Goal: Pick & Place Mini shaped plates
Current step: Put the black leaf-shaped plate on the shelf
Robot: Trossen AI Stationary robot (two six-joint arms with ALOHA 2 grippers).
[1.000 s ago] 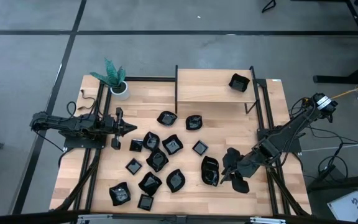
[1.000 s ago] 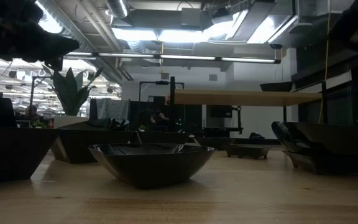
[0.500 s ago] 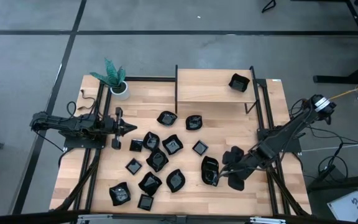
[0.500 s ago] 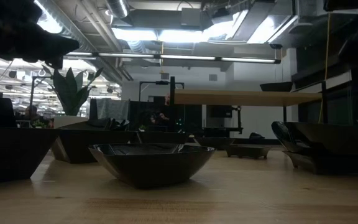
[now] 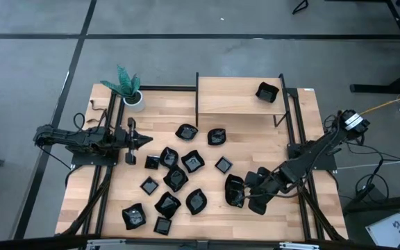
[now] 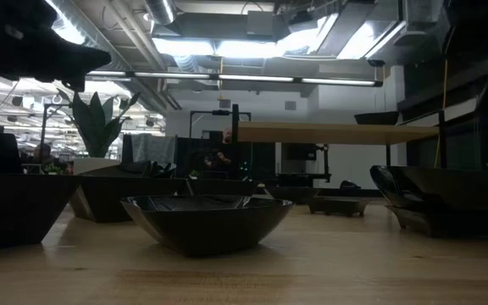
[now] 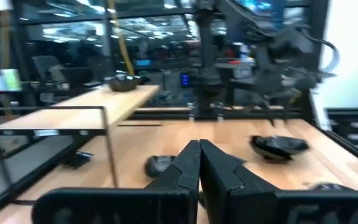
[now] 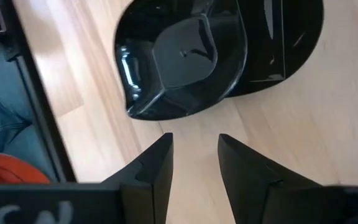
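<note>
Several small glossy black plates point(image 5: 176, 178) lie scattered on the wooden table. One more point(image 5: 267, 92) rests on the raised shelf point(image 5: 235, 96). At the near right lies a leaf-like plate point(image 5: 235, 189); in the right wrist view this plate point(image 8: 182, 65) lies partly on a second black plate point(image 8: 278, 43). My right gripper point(image 5: 246, 195) slants down just short of its rim, open, fingertips point(image 8: 160, 155) over bare wood. My left gripper point(image 5: 145, 142) stays at the table's left, level and shut point(image 7: 199, 163), holding nothing.
A white pot with a green plant point(image 5: 128, 89) stands at the far left corner. The shelf's black legs point(image 5: 281, 104) stand on the table's far right part. Bare wood point(image 5: 276, 149) lies between the shelf and my right gripper. A dark plate point(image 6: 206, 222) fills the low view's foreground.
My right gripper has sunk toward the table and edged left toward the leaf-like plate at the near right, rolling its wrist as it went; it has stayed open. The plates have not moved.
</note>
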